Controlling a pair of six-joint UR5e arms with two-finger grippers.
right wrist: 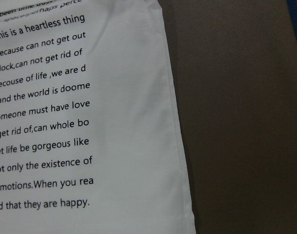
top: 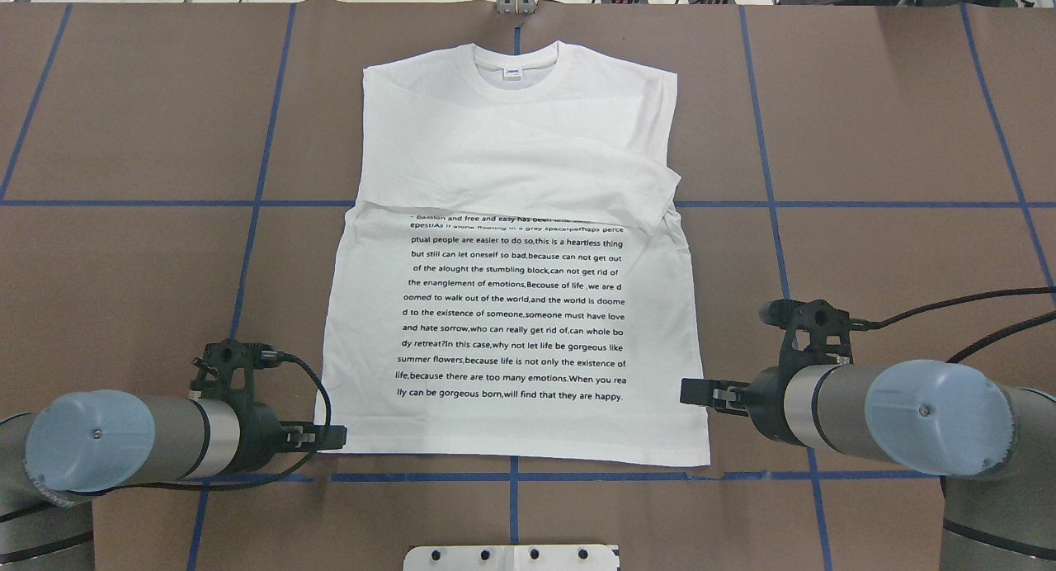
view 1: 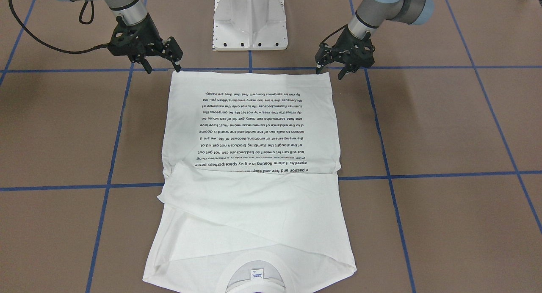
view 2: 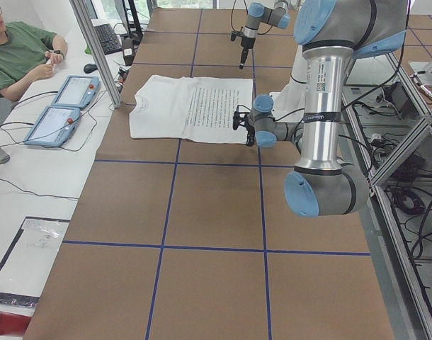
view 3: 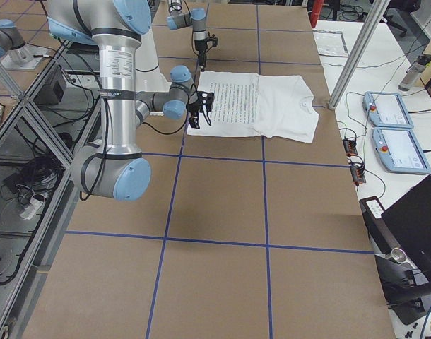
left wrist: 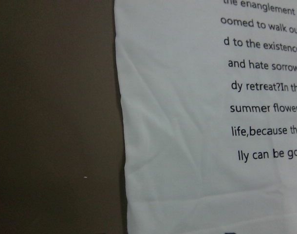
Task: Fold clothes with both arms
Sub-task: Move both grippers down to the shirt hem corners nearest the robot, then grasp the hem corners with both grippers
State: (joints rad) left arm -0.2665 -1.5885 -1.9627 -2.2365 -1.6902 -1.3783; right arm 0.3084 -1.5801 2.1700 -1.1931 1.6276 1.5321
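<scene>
Lying flat on the brown table [top: 124, 266], the white T-shirt [top: 371, 373] faces printed side up, centred in front of the robot. Its collar [top: 516, 59] and neck label [top: 512, 73] point away from the robot; the hem [top: 511, 454] lies nearest the white pedestal base [view 1: 250, 22]. A fold of the shirt's own cloth [top: 528, 167] crosses the chest and covers the top line of the black text block [top: 511, 307].

The left gripper [view 1: 329, 71] stands at the hem corner on its side, jaws spread, grasping nothing. The right gripper [view 1: 163, 69] stands at the opposite hem corner, jaws likewise spread and empty. Contact with the cloth cannot be confirmed for either. Blue tape lines [top: 264, 142] divide the table into squares.
</scene>
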